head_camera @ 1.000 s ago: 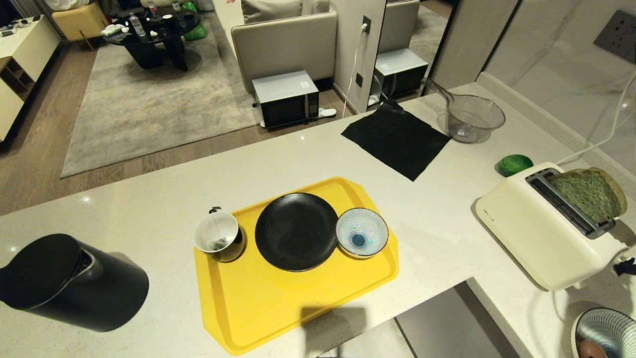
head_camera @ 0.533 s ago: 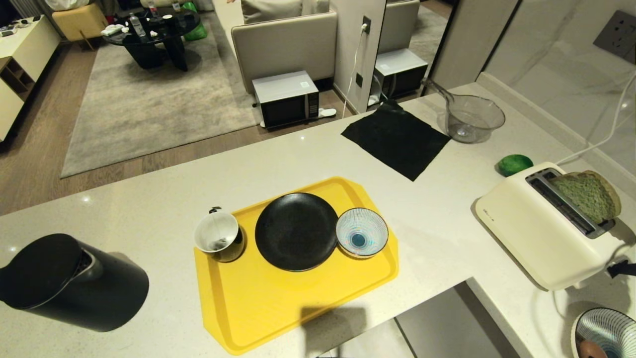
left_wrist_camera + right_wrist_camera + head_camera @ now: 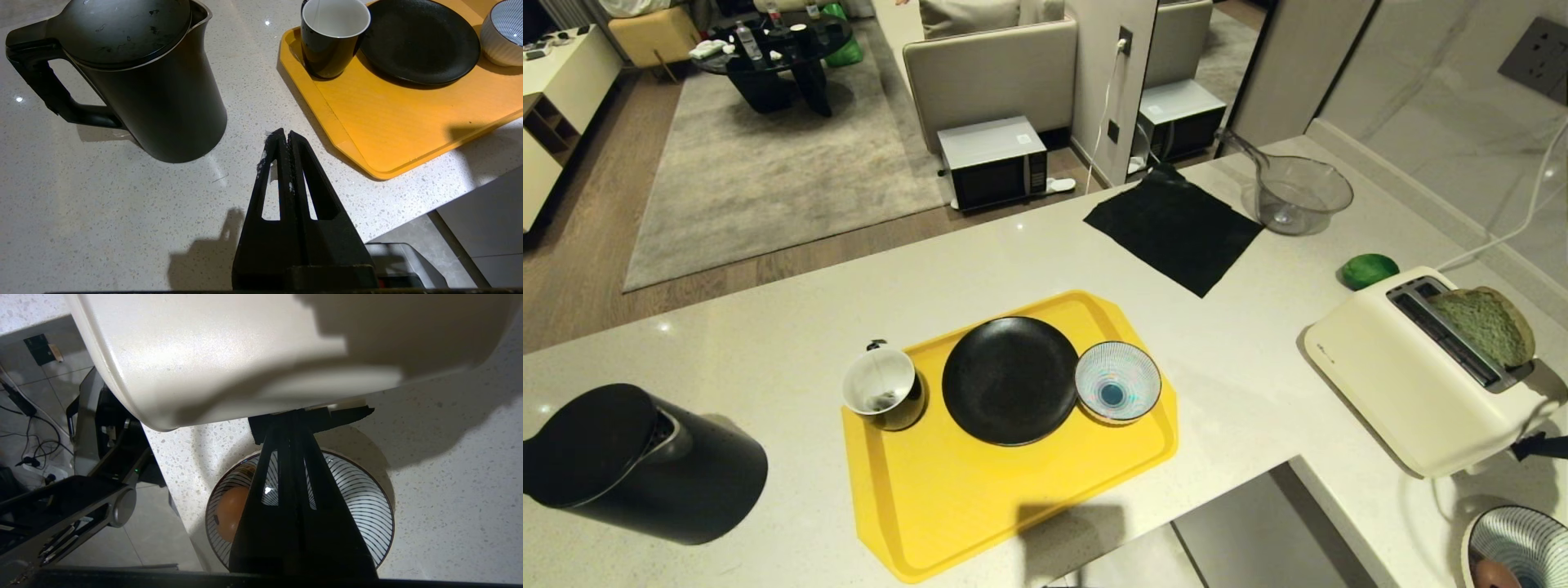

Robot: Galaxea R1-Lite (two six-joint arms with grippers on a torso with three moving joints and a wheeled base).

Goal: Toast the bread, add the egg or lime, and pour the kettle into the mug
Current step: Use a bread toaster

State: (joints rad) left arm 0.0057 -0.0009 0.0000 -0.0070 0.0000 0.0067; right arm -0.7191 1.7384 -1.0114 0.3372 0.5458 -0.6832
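The bread (image 3: 1482, 325) stands partly sunk in the slot of the toaster (image 3: 1413, 384), on the surface (image 3: 768, 343). The right claw (image 3: 295, 416), clenched and empty, bears on the toaster's lever, presumably to lower the slice. The left claw (image 3: 282, 136), clenched, idles beside the kettle (image 3: 135, 77).

Matte black is seen on the left gripper (image 3: 284, 136): long tapered fingers (image 3: 269, 175) with triangular cut-outs and whitish scuffs. The right gripper (image 3: 295, 416) is built alike, black and slotted.
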